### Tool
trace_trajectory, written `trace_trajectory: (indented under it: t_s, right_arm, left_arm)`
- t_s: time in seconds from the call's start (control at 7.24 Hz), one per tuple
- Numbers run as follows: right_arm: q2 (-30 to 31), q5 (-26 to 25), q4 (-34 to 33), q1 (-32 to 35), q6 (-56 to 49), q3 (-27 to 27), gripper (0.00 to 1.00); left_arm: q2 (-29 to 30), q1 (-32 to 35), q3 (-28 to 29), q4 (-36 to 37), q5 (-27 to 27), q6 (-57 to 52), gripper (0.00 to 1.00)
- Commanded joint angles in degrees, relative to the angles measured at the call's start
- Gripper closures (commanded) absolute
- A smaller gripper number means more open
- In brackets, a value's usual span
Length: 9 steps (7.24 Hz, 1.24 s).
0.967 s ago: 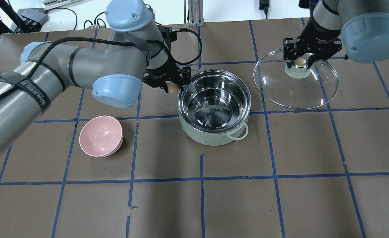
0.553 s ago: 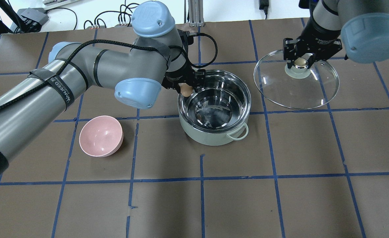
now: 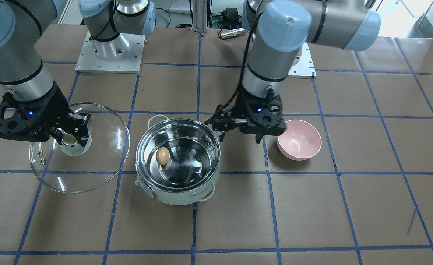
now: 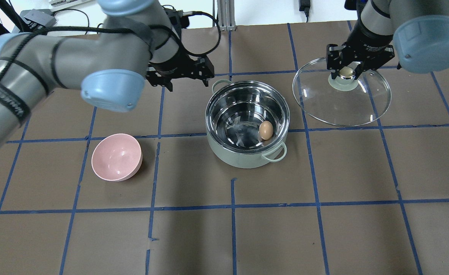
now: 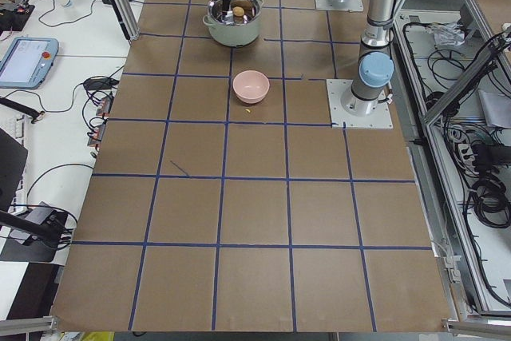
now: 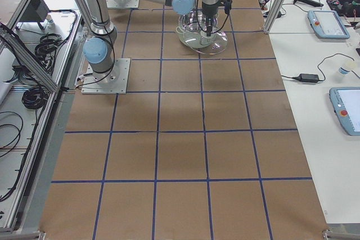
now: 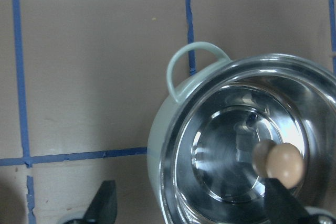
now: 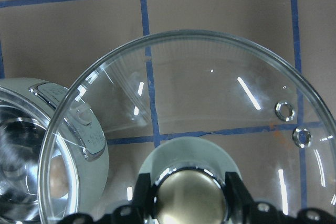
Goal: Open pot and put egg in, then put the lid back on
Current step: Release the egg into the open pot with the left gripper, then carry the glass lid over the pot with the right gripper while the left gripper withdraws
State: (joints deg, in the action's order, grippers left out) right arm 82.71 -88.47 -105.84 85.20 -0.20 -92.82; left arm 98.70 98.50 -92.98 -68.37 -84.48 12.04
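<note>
Egg [image 4: 265, 130] now lies inside the pot [image 4: 243, 162]; the left gripper [image 3: 240, 136] has backed away, jaws open. Right gripper [image 4: 347, 73] jaws clamp the lid [image 4: 346, 109] beside the pot, toward the counter's right edge. Next, the lid should be centred over the rim and lowered level.

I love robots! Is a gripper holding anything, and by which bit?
The right gripper holds the lid by its golden knob. The left gripper is open and empty.
</note>
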Motion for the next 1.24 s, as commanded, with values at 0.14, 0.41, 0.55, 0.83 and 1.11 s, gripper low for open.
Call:
trace_trajectory:
  t_s: [0.14,0.41,0.55,0.83,1.11]
  right_arm:
    - [0.87,2.6,-0.76,4.68,6.42,0.35,0.63]
    - [0.08,2.51,-3.38,12.22,16.32,0.88,0.63]
    - [-1.14,2.34,-4.01,15.4,19.68,1.23,0.63]
    - [-3.42,2.34,-7.25,19.2,22.78,1.24,0.63]
    - [-5.71,2.43,-11.55,22.36,24.72,1.24,0.63]
  left_arm:
    - [-12.8,-11.13,1.04,-22.62,-4.07,-12.89,0.0]
    - [-14.24,-10.7,8.04,-33.82,-9.13,-16.26,0.0]
    - [-12.93,-11.31,8.78,-32.98,-5.64,-16.0,0.0]
    - [-9.68,-11.84,10.01,-27.62,-5.7,-16.09,0.0]
    - [-9.93,-11.49,8.18,-27.26,-5.6,-15.99,0.0]
